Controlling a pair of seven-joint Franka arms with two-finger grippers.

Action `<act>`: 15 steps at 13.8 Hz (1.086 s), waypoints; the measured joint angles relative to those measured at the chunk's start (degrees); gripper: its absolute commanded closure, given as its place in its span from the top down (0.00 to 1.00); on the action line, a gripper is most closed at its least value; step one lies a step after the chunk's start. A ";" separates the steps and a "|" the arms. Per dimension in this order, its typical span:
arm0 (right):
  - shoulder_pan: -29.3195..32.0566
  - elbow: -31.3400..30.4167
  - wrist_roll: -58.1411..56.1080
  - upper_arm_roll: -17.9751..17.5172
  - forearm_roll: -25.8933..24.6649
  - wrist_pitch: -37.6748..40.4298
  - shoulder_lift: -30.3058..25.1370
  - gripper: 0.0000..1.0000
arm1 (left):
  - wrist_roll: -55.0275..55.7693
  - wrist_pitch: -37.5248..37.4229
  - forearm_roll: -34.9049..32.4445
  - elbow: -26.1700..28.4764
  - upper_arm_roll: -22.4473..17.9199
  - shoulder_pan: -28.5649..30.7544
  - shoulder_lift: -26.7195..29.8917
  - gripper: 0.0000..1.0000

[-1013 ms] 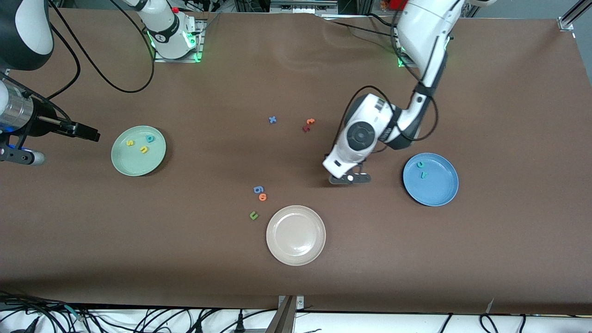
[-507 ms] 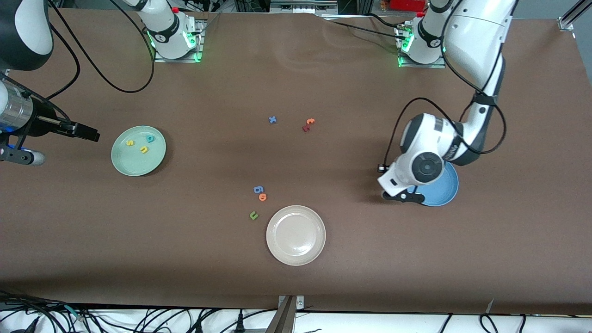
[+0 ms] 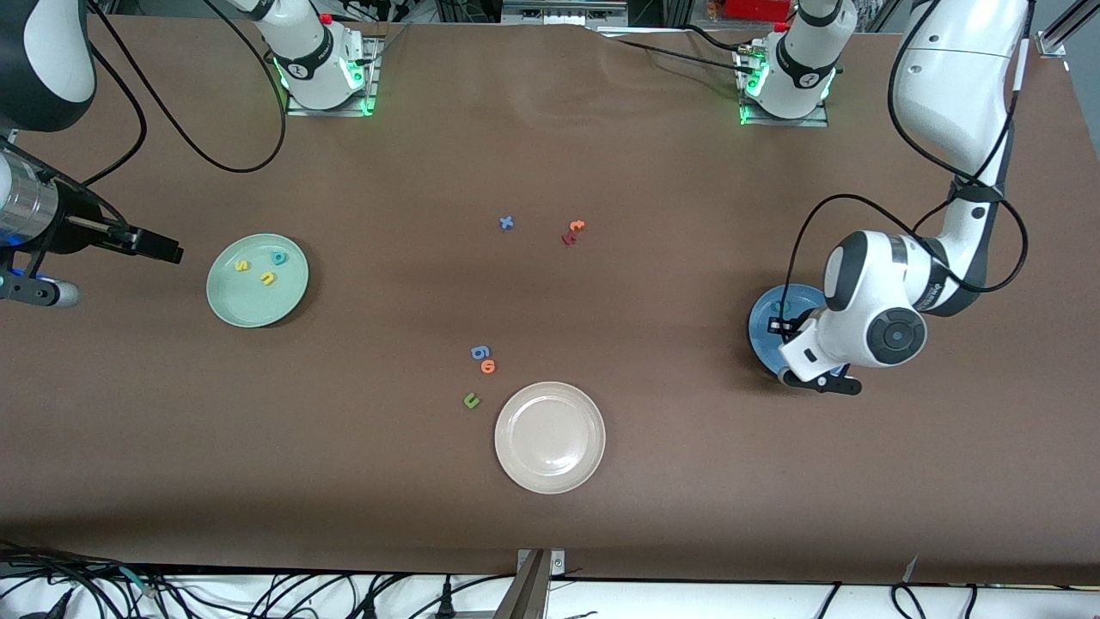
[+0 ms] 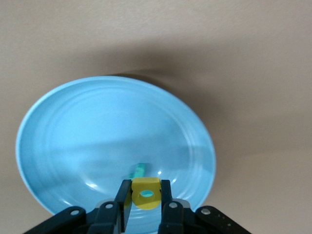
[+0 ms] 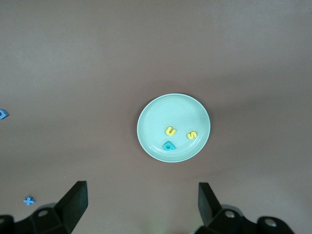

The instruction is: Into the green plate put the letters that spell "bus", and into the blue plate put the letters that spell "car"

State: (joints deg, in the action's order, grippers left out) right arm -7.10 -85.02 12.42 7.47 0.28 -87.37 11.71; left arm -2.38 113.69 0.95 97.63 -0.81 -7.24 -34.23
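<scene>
My left gripper (image 3: 827, 383) hangs over the middle of the blue plate (image 3: 765, 325). It is shut on the yellow "a" (image 4: 146, 194), which sits between its fingertips above the blue plate (image 4: 97, 131). A teal letter (image 4: 140, 170) lies in that plate, and the teal "c" (image 3: 780, 306) shows beside the wrist. The green plate (image 3: 249, 301) holds the yellow "s" (image 3: 242, 266), the yellow "u" (image 3: 268, 278) and the teal "b" (image 3: 278, 256). My right gripper (image 3: 155, 245) waits open high beside the green plate (image 5: 148, 114) at the right arm's end.
A cream-white plate (image 3: 550, 437) sits nearest the front camera. Beside it lie a green "u" (image 3: 471, 400), an orange letter (image 3: 488, 366) and a blue one (image 3: 479, 352). A blue "x" (image 3: 506, 223) and an orange-red pair (image 3: 573, 230) lie mid-table.
The left arm has swung from the table's middle toward its own end and now hangs over the blue plate. The right arm has not moved.
</scene>
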 measured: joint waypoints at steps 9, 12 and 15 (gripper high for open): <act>0.03 0.00 -0.01 0.01 0.00 0.00 0.01 1.00 | -1.88 -6.97 -0.01 -0.67 -0.51 3.88 5.31 1.00; 0.08 0.00 -0.01 0.02 0.00 0.00 0.01 1.00 | -1.88 -13.31 -0.01 -1.64 -2.94 4.37 9.93 1.00; 0.12 0.00 -0.01 0.03 0.00 0.00 0.01 1.00 | -1.52 -22.25 -0.16 -6.34 -5.21 4.65 13.22 1.00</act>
State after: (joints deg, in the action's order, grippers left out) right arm -6.98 -85.01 12.40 7.50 0.28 -87.37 11.72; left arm -3.90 91.44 0.79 91.29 -6.02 -2.59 -21.01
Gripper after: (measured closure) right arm 0.000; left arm 0.000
